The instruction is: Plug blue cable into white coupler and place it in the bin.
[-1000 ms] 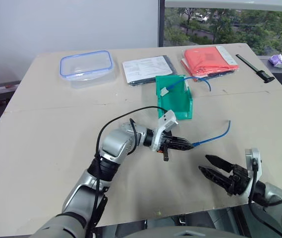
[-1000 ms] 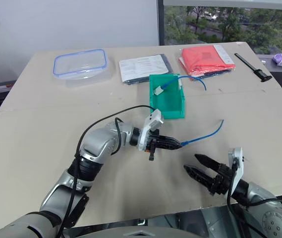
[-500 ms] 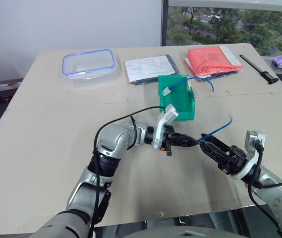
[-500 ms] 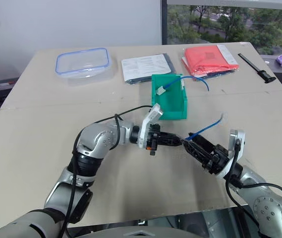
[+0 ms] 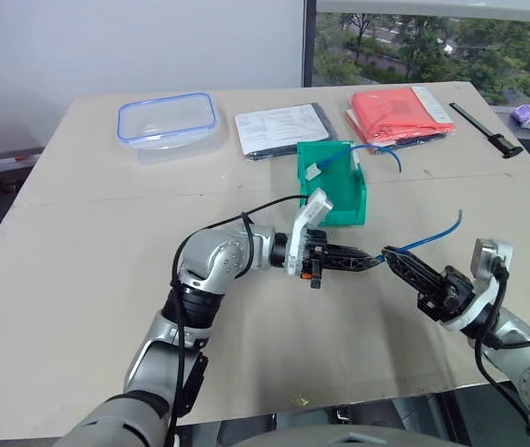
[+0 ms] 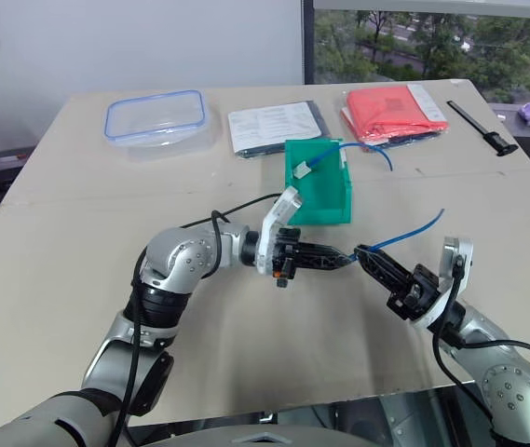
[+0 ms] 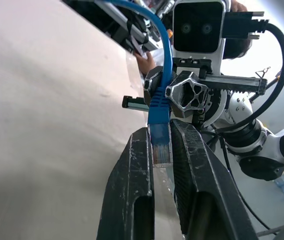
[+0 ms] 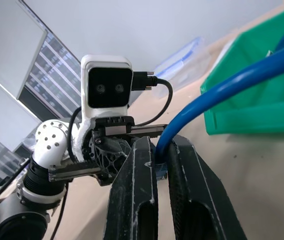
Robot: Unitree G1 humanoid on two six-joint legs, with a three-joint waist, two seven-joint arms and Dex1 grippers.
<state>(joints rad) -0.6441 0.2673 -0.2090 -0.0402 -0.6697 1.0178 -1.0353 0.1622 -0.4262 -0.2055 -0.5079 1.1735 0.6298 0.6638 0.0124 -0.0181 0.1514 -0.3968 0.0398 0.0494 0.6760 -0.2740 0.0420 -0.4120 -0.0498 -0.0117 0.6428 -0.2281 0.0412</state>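
The blue cable (image 5: 429,239) hangs above the table between my two grippers, its free end curving up to the right. My left gripper (image 5: 365,262) points right, and the cable's clear plug (image 7: 160,145) sits between its fingers. My right gripper (image 5: 391,254) meets it tip to tip and is shut on the cable (image 8: 221,90) just behind the plug. The green bin (image 5: 344,200) stands just behind the left gripper. The white coupler is out of view.
Inside the bin lies a second blue cable (image 5: 377,150) with its own white block (image 5: 311,171). At the table's back are a clear blue-rimmed container (image 5: 167,119), papers (image 5: 278,130), a red folder (image 5: 400,114) and a black tool (image 5: 488,130).
My right gripper rose from the table's front edge up to the left gripper and shut on the cable. The cable's free end lifted off the table.
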